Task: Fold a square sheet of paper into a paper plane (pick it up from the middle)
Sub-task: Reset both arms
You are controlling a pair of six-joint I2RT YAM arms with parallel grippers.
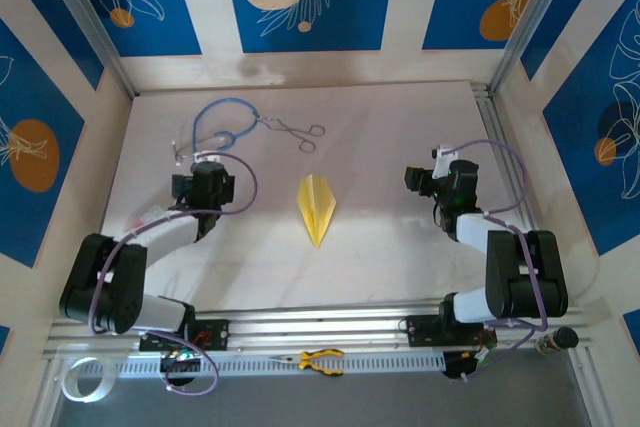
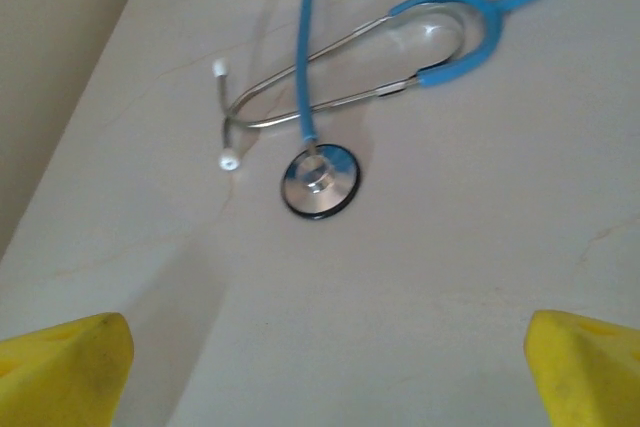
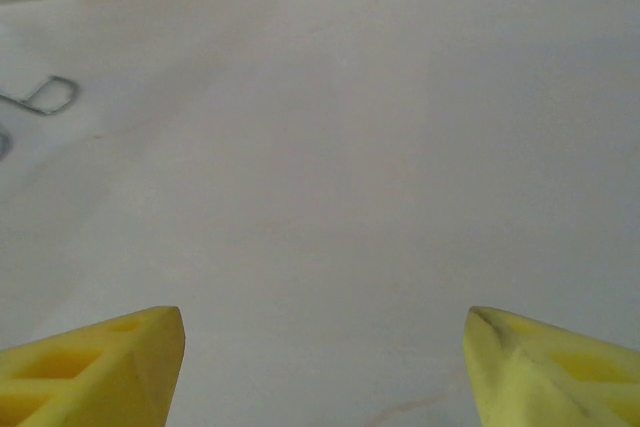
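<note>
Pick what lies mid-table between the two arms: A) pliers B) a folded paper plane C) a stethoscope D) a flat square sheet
B: the yellow paper plane lies folded on the table, its sharp tip toward the arms' bases.

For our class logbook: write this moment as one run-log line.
slim pale-yellow paper dart: folded, lying free | left pincer: open, empty | right pincer: open, empty

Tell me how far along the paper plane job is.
Done: the paper plane lies on the table, folded into a slim dart. In hand: nothing. The left hand and right hand are open and empty, one on either side of it. Left: no fold looks outstanding, as far as the top view shows.
</note>
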